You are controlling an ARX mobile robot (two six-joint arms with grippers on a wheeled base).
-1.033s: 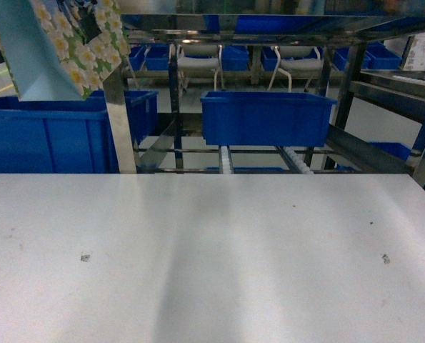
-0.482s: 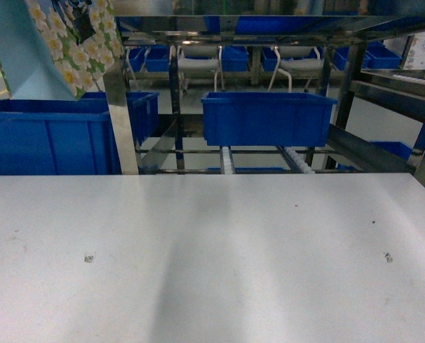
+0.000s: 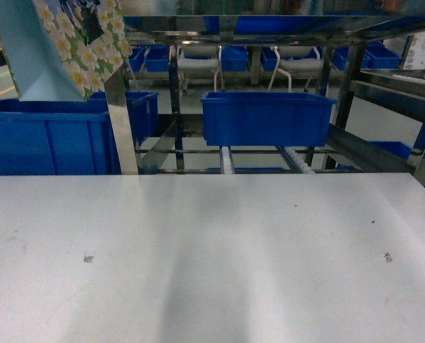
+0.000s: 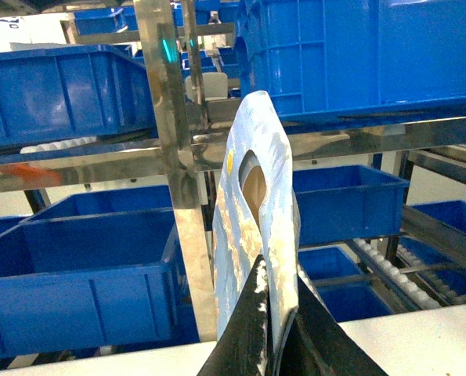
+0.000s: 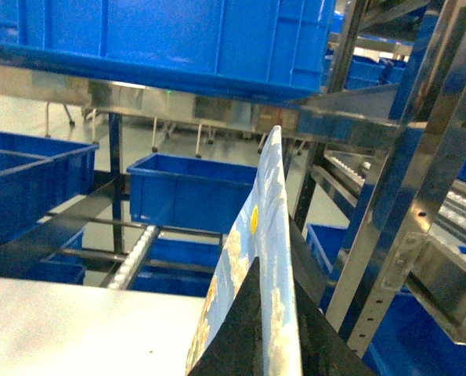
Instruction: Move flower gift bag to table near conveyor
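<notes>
Slightly lower — perhaps — flower gift bag (image 3: 55, 46)

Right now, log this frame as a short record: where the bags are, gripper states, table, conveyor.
left gripper: shut on flower gift bag, held in the air at the head view's upper left
right gripper: shut on second floral bag
table: white, only small dark specks, no bag on it
conveyor: steel roller rack behind the table, carrying blue bins
task: bag not yet set down
</notes>
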